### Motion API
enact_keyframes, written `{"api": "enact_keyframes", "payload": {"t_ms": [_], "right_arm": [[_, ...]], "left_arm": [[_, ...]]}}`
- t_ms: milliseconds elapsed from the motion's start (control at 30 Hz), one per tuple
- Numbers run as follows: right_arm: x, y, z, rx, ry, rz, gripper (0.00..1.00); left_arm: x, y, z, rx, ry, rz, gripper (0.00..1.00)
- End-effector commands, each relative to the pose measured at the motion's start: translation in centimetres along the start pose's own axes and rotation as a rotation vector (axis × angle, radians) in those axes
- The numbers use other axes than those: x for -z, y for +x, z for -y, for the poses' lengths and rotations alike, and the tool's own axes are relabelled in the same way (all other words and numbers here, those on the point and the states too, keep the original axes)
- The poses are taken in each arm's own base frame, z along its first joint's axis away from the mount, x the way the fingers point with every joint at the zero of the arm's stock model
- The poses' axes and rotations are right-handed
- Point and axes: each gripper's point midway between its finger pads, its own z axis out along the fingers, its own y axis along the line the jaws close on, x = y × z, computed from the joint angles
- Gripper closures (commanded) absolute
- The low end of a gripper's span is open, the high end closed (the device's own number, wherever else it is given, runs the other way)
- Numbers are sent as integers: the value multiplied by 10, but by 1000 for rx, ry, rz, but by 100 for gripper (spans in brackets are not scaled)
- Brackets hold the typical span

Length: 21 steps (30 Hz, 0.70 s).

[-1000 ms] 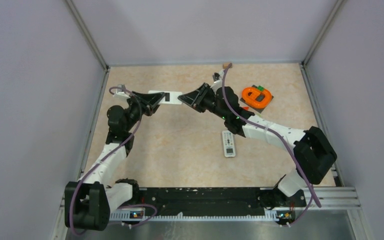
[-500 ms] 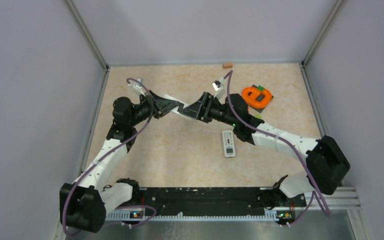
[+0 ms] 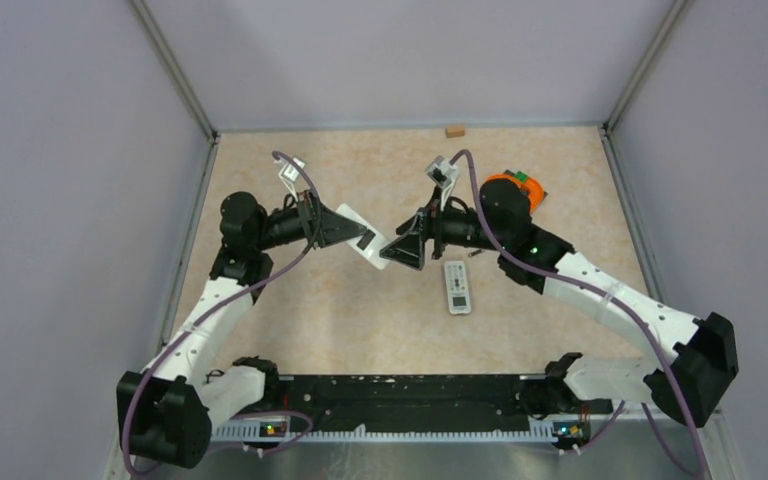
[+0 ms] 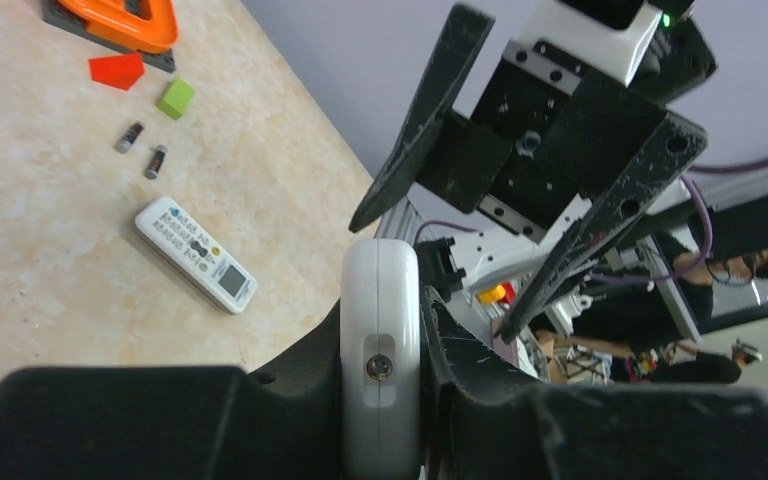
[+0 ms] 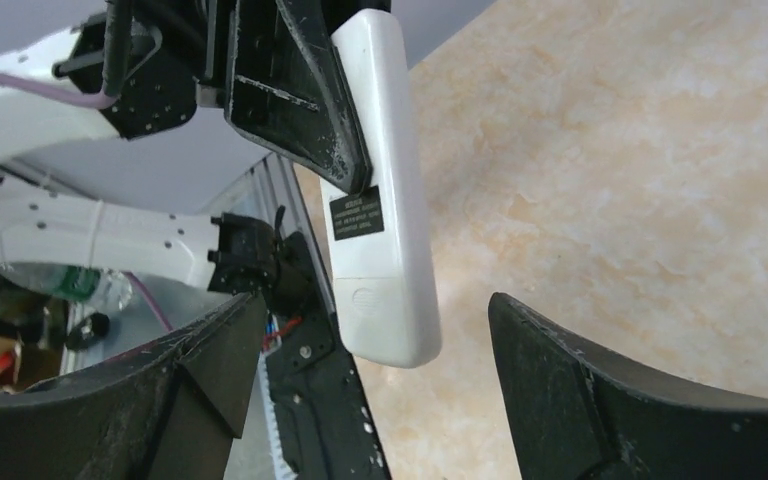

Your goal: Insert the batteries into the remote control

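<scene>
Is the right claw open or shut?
Open. The right gripper has fingers wide apart, gripping nothing; the left gripper holds the white remote.

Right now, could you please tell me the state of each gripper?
Left gripper: closed on the white remote control.
Right gripper: open, holding nothing.

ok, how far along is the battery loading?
Early. Done: the left gripper has a white remote clamped and lifted off the table, its back toward the right gripper. In hand: the right gripper is open around the remote's free end, not touching it; the back looks closed. Left: open it and load the two batteries, lying by the green block. A second remote lies untouched.
</scene>
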Motion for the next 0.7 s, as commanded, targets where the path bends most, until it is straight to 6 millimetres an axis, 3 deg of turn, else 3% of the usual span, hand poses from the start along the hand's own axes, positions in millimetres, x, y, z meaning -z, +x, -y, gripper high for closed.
{"api": "enact_keyframes", "payload": {"t_ms": [0, 167, 367, 500, 567, 667], "right_arm": [[4, -9, -23, 205, -136, -84, 21], [-7, 0, -33, 229, -242, -139, 33], [-21, 12, -36, 269, -270, -193, 38], [-29, 6, -35, 248, -267, -169, 58], [-32, 5, -37, 237, -287, -151, 74], [-34, 4, -44, 217, -331, -127, 99]], "left_arm": [[12, 4, 46, -220, 125, -63, 100], [16, 9, 55, -237, 150, -83, 100], [17, 10, 57, -232, 161, -97, 100], [18, 11, 59, -245, 171, -101, 100], [19, 12, 61, -253, 174, -98, 91], [19, 9, 65, -270, 172, -77, 70]]}}
